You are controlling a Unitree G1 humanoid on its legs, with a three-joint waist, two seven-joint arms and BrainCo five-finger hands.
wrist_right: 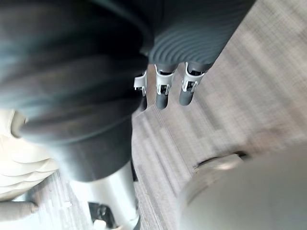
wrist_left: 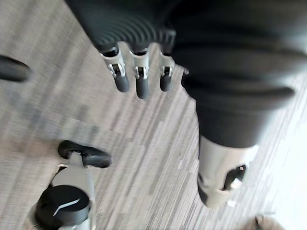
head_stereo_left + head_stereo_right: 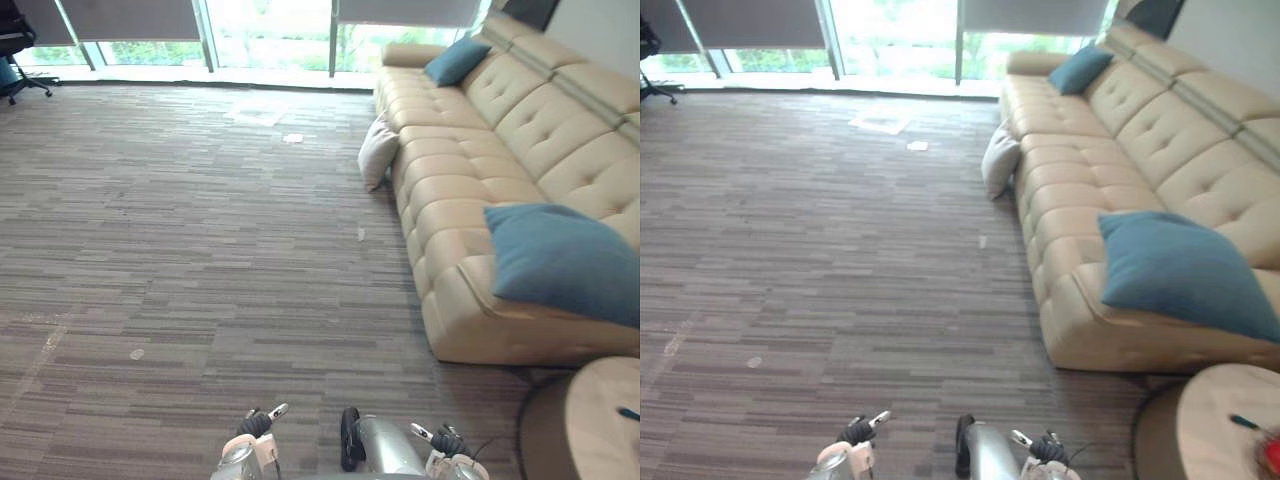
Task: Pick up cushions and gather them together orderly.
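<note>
L hand (image 2: 138, 79), R hand (image 1: 162, 91): fingers straight, empty, above carpet (image 3: 200, 250). Round table (image 3: 600, 420) nr right. near blue cushion (image 3: 565, 260) on sofa (image 3: 470, 190) seat. pale cushion (image 3: 378, 152) on carpet, leaning vs sofa front. far blue cushion (image 3: 455, 60) at sofa's far end.

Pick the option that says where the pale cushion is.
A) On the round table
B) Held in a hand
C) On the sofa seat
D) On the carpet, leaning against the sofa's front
D: the pale cushion stands on the carpet, leaning against the front of the sofa, off the seat where the near blue cushion and the far blue cushion lie.
</note>
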